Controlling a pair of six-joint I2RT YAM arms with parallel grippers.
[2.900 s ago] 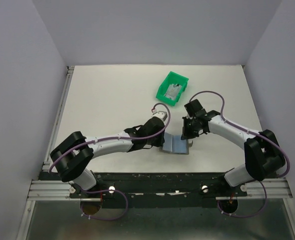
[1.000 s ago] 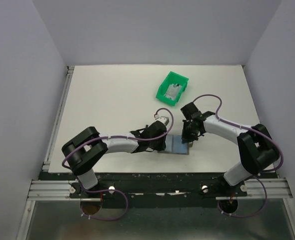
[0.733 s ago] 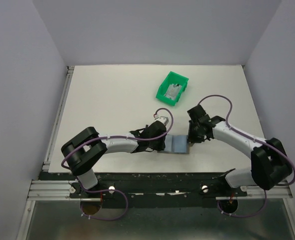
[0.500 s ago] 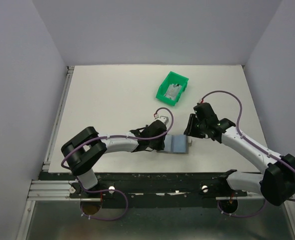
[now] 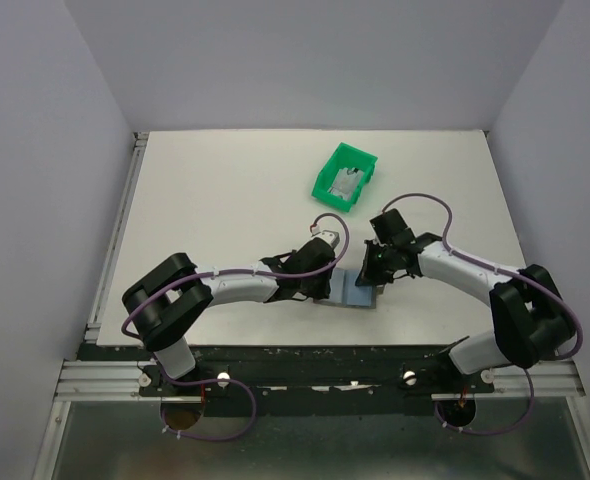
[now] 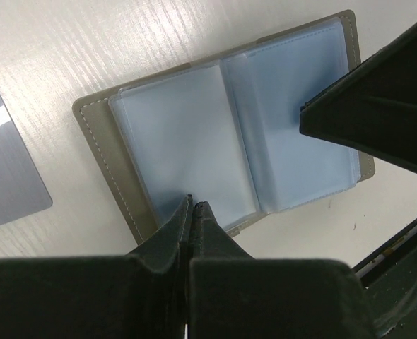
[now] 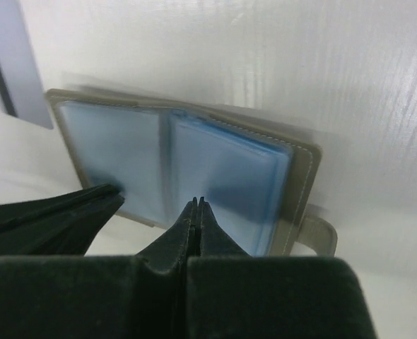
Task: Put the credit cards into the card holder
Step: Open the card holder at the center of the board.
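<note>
The card holder (image 5: 359, 291) lies open on the table, its light blue-grey sleeves (image 6: 194, 127) facing up and its snap tab (image 7: 319, 236) at one side. My left gripper (image 6: 193, 204) is shut, its tips resting on the near edge of one page. The right gripper (image 7: 196, 203) is also shut, with its tips down on the other page by the fold. Neither has anything between its fingers. One credit card (image 6: 3, 173) lies flat on the table just beside the holder; the right wrist view shows this card (image 7: 14, 60) with its dark stripe. More silvery cards (image 5: 347, 186) sit in the green bin.
The green plastic bin (image 5: 337, 160) stands behind the holder, towards the back of the table. Both arms meet over the holder, the right fingers (image 6: 378, 120) close beside the left ones. The table's near edge and black rail (image 5: 355, 355) run just in front.
The right arm swung away from the holder to the right, then came back down onto it, shut. The left gripper came down onto the holder and stayed there.
</note>
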